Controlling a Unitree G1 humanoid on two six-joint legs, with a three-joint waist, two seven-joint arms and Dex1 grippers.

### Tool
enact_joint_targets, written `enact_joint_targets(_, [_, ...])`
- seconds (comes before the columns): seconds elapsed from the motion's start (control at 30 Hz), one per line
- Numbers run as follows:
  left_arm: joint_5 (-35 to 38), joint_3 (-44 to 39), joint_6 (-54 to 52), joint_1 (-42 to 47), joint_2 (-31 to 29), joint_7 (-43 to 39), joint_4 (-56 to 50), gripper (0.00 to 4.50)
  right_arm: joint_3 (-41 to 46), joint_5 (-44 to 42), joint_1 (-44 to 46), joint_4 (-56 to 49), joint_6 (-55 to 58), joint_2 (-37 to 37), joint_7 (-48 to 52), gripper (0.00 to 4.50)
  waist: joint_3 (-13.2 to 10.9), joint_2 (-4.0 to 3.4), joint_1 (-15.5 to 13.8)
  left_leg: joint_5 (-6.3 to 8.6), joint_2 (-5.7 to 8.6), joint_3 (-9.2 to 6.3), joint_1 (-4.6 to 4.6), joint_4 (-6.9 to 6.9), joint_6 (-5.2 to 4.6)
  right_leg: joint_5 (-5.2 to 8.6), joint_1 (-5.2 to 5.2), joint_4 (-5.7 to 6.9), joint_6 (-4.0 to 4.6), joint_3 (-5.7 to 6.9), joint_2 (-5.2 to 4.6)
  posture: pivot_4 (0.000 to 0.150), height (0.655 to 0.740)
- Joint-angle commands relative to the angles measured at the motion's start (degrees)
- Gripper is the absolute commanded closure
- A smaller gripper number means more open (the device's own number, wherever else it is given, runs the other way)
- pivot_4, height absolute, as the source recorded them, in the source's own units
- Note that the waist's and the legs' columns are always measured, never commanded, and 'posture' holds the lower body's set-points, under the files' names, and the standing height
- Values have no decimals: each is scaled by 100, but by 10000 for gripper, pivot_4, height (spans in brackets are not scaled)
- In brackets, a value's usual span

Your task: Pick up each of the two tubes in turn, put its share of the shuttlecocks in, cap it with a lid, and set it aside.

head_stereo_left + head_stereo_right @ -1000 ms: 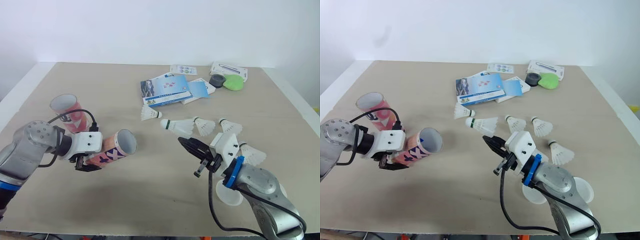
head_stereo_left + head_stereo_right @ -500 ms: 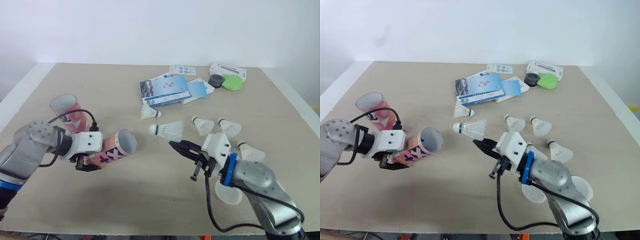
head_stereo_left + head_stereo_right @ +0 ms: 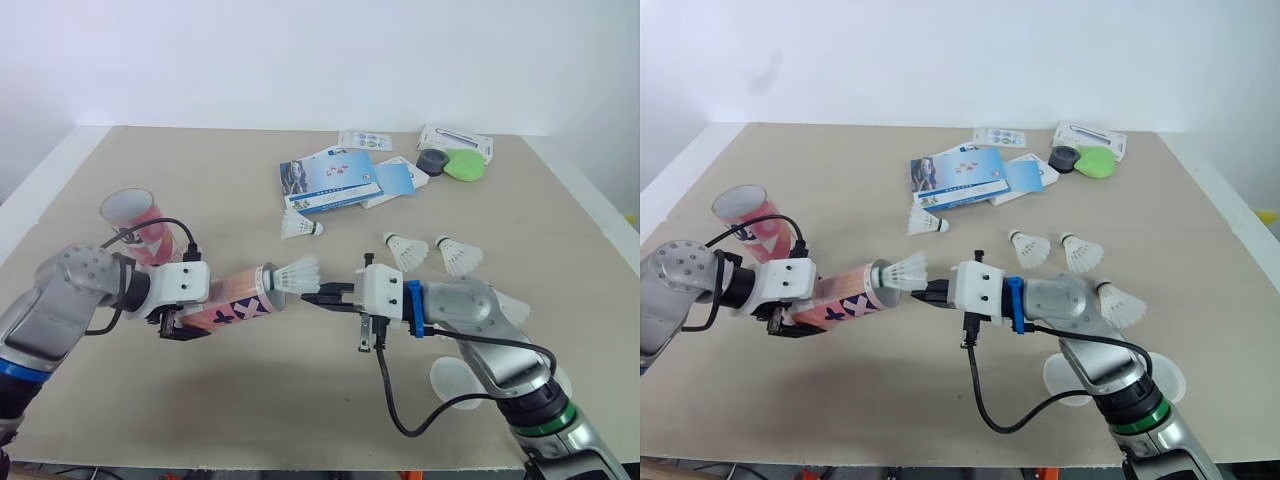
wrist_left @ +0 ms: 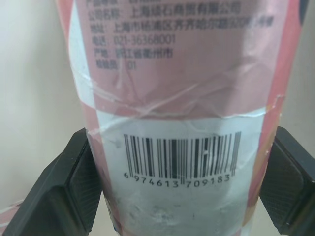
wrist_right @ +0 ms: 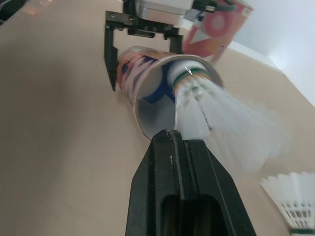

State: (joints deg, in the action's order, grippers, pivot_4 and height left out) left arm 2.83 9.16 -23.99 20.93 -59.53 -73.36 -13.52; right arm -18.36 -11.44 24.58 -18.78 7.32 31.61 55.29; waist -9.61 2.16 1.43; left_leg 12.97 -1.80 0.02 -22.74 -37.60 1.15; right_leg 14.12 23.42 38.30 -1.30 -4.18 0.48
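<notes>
My left gripper point(image 3: 182, 318) is shut on a pink patterned tube point(image 3: 232, 301), which lies nearly level with its mouth facing right. In the left wrist view both fingers point(image 4: 74, 189) press against the tube's barcode end point(image 4: 179, 128). My right gripper point(image 3: 322, 297) is shut on the feather skirt of a white shuttlecock point(image 3: 293, 275), whose cork sits at the tube's mouth point(image 5: 157, 96). A second pink tube point(image 3: 135, 221) stands upright at the left. Three loose shuttlecocks point(image 3: 298, 228) point(image 3: 405, 250) point(image 3: 458, 257) lie on the table. A white lid point(image 3: 458, 383) lies beside my right forearm.
Blue booklets point(image 3: 333, 180), a dark round lid point(image 3: 433, 160), a green object point(image 3: 466, 165) and a white box point(image 3: 455, 141) lie at the back of the table. Another shuttlecock point(image 3: 1118, 300) rests behind my right arm, near the table's right edge.
My right gripper has carried the shuttlecock leftwards from the table's middle to the tube's mouth. The left gripper has tipped the tube closer to level.
</notes>
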Motion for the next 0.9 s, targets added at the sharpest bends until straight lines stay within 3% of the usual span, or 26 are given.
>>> enact_joint_targets(0.03, [58, -100, -116, -157, -90, 65, -155, 4960, 89, -28, 187, 18, -155, -40, 107, 44563, 0, 0, 0, 0, 0, 0, 0, 0, 0, 0, 0, 0, 0, 0, 0, 1500, 7400])
enact_joint_targets(0.2, [69, -96, -148, -251, -122, 79, -239, 4960, -47, 90, 366, 103, -235, -44, 300, 44563, -1, -1, 0, 0, -1, 2, 0, 3, 0, 1, 3, 0, 2, -1, 1, 1500, 7400])
enact_joint_targets(0.5, [38, 5, -121, -406, -311, -60, -268, 4960, -558, 352, 1146, 377, -397, -690, 434, 44563, -8, -14, 35, 0, -16, 3, 2, 8, 0, -1, 8, 1, 17, 0, 16, 1500, 7400])
enact_joint_targets(0.9, [92, -177, -291, -824, -389, 27, -501, 4960, -663, 645, 1355, 939, -807, -1099, 429, 44563, -9, -16, 104, 1, -26, 11, 14, 19, 0, 5, 8, 7, 30, -2, 20, 1500, 7400])
